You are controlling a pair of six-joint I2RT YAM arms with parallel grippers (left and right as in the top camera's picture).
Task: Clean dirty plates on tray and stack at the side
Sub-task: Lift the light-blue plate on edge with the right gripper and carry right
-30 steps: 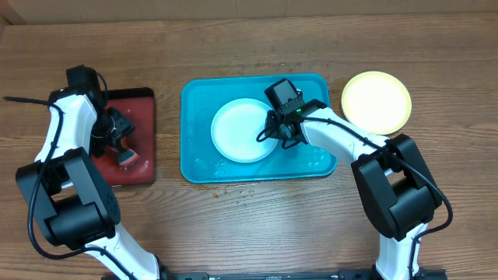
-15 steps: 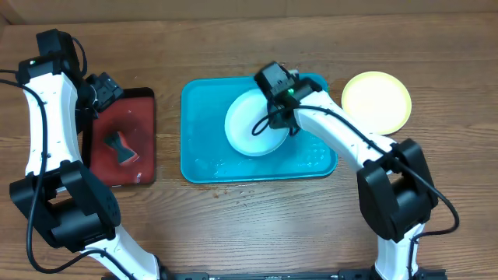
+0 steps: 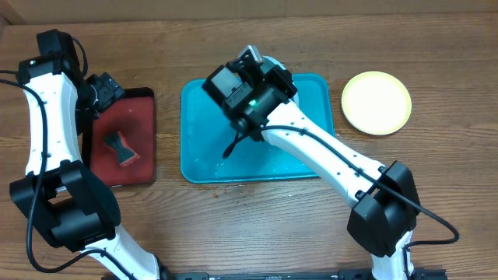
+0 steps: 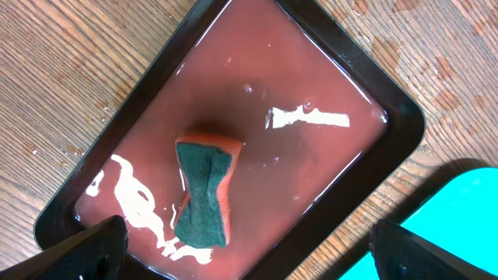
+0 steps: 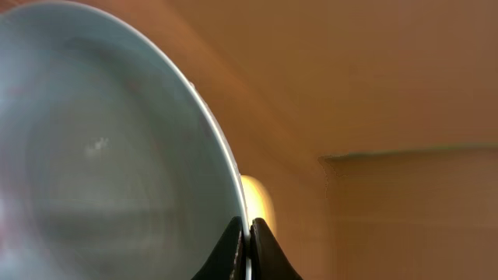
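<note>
My right gripper (image 3: 263, 71) is raised above the turquoise tray (image 3: 201, 148) and is shut on the rim of a pale whitish plate (image 3: 274, 61), which my arm mostly hides from above. In the right wrist view the plate (image 5: 117, 148) stands on edge, filling the left half, with the gripper (image 5: 247, 237) pinching its rim. A yellow-green plate (image 3: 376, 102) lies on the table right of the tray. My left gripper (image 3: 98, 89) is open and empty above the far left corner of the red tray (image 3: 134, 117).
A green-and-orange sponge (image 3: 120, 148) lies on the wet red tray, also seen in the left wrist view (image 4: 204, 190) between my open fingers (image 4: 85, 247). The turquoise tray (image 4: 471, 210) shows water drops and holds no plate.
My right gripper has lifted the pale plate off the turquoise tray and tipped it on edge. My left gripper let go of the sponge a second ago, pulled back, and has held still since.
</note>
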